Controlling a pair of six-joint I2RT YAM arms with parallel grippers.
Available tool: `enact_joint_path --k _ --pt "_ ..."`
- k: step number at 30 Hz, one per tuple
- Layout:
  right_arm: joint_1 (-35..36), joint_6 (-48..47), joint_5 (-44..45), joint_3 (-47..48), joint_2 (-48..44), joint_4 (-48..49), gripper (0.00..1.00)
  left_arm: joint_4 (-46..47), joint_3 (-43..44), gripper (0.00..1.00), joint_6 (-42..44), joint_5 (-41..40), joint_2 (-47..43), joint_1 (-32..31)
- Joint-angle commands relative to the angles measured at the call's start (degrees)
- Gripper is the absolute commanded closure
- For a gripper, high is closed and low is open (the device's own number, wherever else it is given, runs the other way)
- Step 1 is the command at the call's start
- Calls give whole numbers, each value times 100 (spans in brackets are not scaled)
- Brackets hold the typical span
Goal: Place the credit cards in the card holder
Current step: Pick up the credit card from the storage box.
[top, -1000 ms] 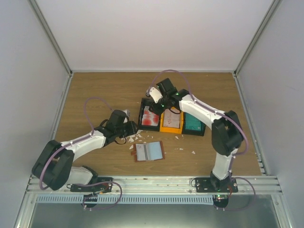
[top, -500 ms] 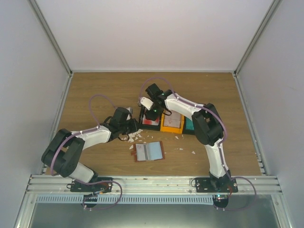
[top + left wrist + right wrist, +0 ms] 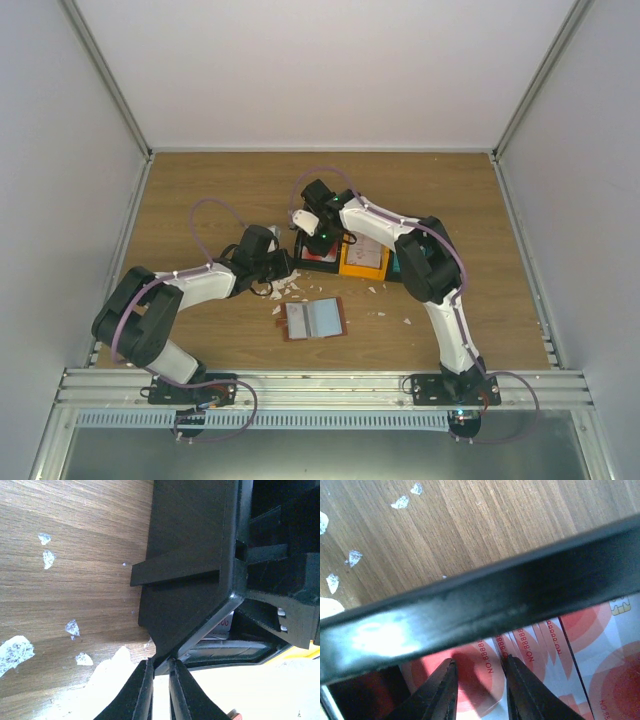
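The left gripper (image 3: 160, 666) lay low over the table (image 3: 75, 555), its two fingers (image 3: 134, 692) drawn close with only a thin slit between them. Their tips met the near corner of the black tray (image 3: 190, 540). Whether they pinched that corner or merely touched it could not be told. White scraps (image 3: 14, 652) lay scattered on the wood to one side of this gripper, and a larger pale patch sat right against its fingers.

The right gripper (image 3: 479, 662) hung inside the same tray, just past its glossy rim (image 3: 485, 610). Its jaws stood partly apart and held nothing. The credit cards (image 3: 600, 645), white with red blotches and red printed numbers, lay fanned directly beneath it. One card face showed in the gap between the fingers (image 3: 440, 692), and one fingertip sat at a card's edge.

From above, the two grippers were near each other at the tray's left end, the left one outside it and the right one over it. An orange tray (image 3: 362, 262) stood just beside the right gripper, on the side away from the left one. The card holder (image 3: 314, 318) lay open and flat on the table, back toward the arm bases from both grippers and touching neither.
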Motion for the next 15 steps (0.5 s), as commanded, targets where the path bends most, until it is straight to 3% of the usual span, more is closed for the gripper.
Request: enact_joint_path --k 1,6,15 --pt "46 -45 -221 109 17 -415 73 338 183 87 97 16 153 19" --pt "45 -38 -467 47 -242 -445 80 326 253 87 104 12 210 22" --pt "56 -19 -630 -184 -544 -497 82 331 273 87 91 20 221 19"
